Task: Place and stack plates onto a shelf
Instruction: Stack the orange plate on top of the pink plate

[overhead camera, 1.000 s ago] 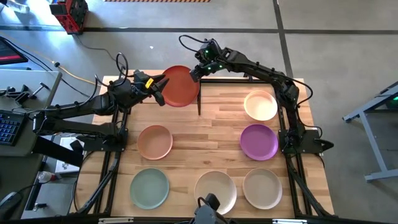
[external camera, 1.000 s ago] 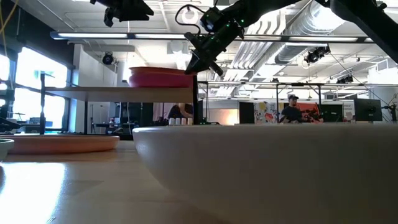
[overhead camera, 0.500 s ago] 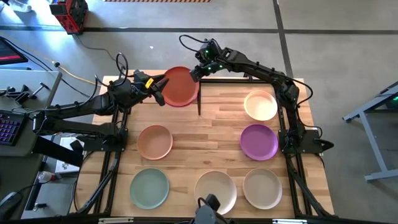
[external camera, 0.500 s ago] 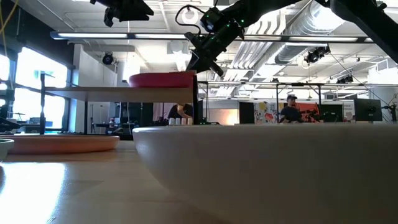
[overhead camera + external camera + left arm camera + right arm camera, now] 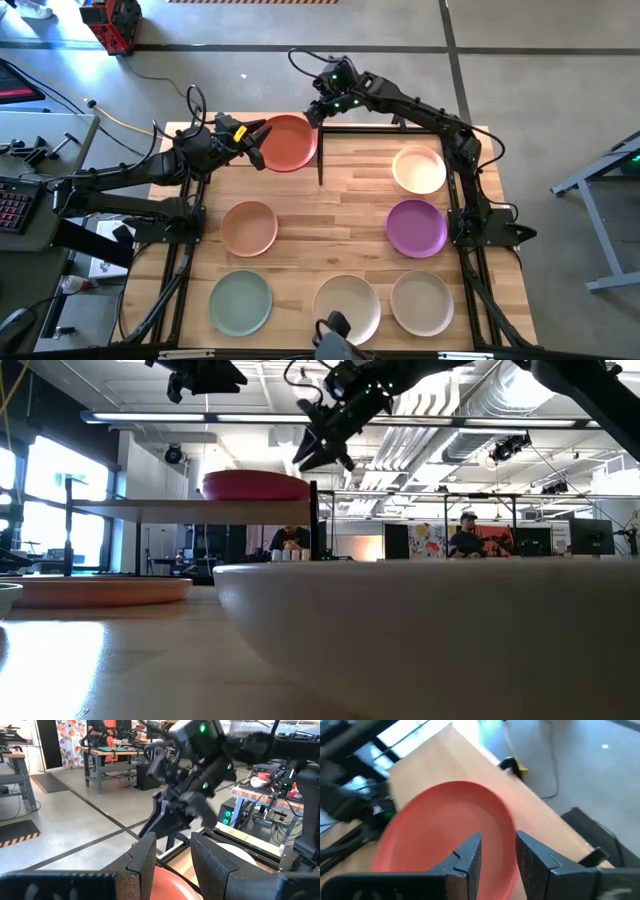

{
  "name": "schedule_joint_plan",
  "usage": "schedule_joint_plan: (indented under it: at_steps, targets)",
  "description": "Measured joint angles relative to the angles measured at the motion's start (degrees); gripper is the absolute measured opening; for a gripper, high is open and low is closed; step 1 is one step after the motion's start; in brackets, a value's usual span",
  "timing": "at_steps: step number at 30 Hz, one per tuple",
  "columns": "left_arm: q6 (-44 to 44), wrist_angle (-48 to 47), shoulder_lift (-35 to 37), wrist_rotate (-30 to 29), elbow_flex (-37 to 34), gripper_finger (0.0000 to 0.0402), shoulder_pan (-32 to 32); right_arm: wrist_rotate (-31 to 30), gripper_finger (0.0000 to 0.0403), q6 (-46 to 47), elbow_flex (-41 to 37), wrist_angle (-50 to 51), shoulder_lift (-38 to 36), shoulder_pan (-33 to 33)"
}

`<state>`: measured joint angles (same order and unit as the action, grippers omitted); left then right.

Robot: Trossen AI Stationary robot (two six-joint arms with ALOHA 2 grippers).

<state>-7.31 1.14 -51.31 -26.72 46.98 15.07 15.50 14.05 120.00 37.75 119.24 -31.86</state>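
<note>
shelf: pale smooth wood; plate: matt coral | tabletop: slatted wood

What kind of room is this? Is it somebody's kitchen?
Probably not a kitchen; it looks like a big workshop or robot lab. Pipes and ducts run along the bare ceiling, workbenches stand on a concrete floor, and a person sits at screens behind the table.

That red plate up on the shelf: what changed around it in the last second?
The right tool let go of the red plate and lifted up and back. The plate now rests on the shelf. The left tool stayed beside it; the table plates are unmoved.
</note>
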Motion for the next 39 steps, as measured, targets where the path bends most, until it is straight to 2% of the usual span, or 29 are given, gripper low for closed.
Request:
schedule_joint_plan:
  at_steps: [6,12,18,25,29,35,39]
  targets:
    - [0.02,0.0,0.0,0.0,0.0,0.011,0.0,8.99,0.0101,-0.14,4.68,8.06,-0.09,1.81]
    - [0.0,0.0,0.0,0.0,0.0,0.011,0.0,9.6,0.0101,0.89,4.84,15.66,-0.09,7.54]
    - [0.01,-0.01,0.0,0.0,0.0,0.011,0.0,9.41,0.0101,3.61,4.82,14.25,-0.02,13.96]
    - [0.0,-0.02,0.0,0.0,0.0,0.011,0.0,-1.87,0.0101,6.39,4.79,13.39,0.02,18.3]
    - [0.0,-0.02,0.0,0.0,0.0,0.011,0.0,-6.09,0.0101,8.65,4.75,13.01,1.55,19.7]
    - [0.02,-0.13,-0.02,-0.01,-0.04,0.011,0.0,-6.66,0.0101,9.52,4.75,10.95,5.65,21.9]
    - [0.02,-0.16,-0.02,-0.03,-0.04,0.011,0.0,-9.55,0.0101,9.53,4.75,10.47,6.67,22.24]
